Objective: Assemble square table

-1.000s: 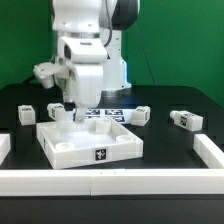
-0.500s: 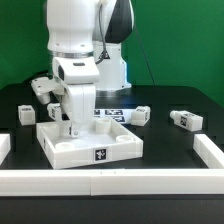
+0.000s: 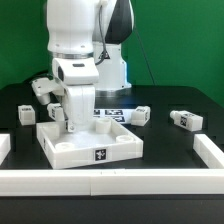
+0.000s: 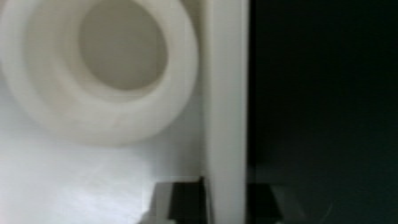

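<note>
The table top (image 3: 92, 143) is a white square tray with a raised rim. It has a small black-and-white tag on its front wall and sits in the middle of the black counter (image 3: 170, 142), just behind the front border rail (image 3: 120, 182). Four small white tagged legs (image 3: 140, 115) lie loose on the counter. One is just beside the tray's back right corner and another is well off toward the counter's right edge. The other two are near the tray's back left corner. The marker board (image 3: 112, 112) lies flat behind the tray.

The exterior view shows the whole layout, with the arm standing upright and the gripper (image 3: 72, 126) lowered onto the tray at the middle of its back rim. From there the fingertips are too small to read. The wrist view is close and blurred. It shows the tray's white floor with a round recess, the thin rim running straight through the picture, and bare black counter beyond it. Two dark fingers (image 4: 180, 203) sit on either side of that rim, so the jaws are closed on the table top's rim.

A second ago the arm was posed differently, with its wrist higher over the same spot. Half a second ago it was already down in its present pose, and since then the jaws have gone from wide apart to clamped. The tray and legs lie where they did.
</note>
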{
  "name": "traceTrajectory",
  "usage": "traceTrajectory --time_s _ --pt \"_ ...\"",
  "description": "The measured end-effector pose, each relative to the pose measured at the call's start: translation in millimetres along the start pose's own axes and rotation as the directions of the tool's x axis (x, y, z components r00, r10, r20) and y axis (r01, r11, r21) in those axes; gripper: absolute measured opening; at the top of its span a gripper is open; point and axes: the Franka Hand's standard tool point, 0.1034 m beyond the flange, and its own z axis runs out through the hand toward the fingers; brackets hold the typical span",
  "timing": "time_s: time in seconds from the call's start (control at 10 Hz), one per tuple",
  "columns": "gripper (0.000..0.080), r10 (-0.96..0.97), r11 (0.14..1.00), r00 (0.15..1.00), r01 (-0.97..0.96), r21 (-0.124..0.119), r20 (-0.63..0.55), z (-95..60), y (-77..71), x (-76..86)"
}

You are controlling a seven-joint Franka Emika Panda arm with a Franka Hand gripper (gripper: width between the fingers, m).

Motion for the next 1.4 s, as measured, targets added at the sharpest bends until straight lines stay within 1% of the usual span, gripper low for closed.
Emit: traceTrajectory --time_s 0.1,0.7,0.8,0.9,1.1,1.2,1.3,1.4 --pt "0.0057 0.000 1.000 1.000 0.000 -0.003 0.001 -0.8 0.8 -0.5" --pt "0.0057 0.000 1.000 1.000 0.000 -0.004 0.002 -1.0 1.1 -0.6" --pt "0.0058 0.071 0.997 0.997 -0.071 0.001 0.000 -1.4 4.1 3.8" --pt "0.0058 0.174 0.985 0.985 -0.174 0.009 0.002 -4.2 16.4 17.7" --pt "0.0058 0.264 0.965 0.965 -0.264 0.005 0.001 -8.7 46.8 46.6" --pt "0.0058 0.289 0.957 0.957 -0.289 0.004 -0.001 -9.8 65.4 58.6" --pt "0.0058 0.290 0.957 0.957 -0.290 -0.009 -0.006 -10.5 81.7 65.8" --pt "0.0058 0.293 0.956 0.956 -0.293 -0.020 -0.013 -10.8 93.6 75.0"
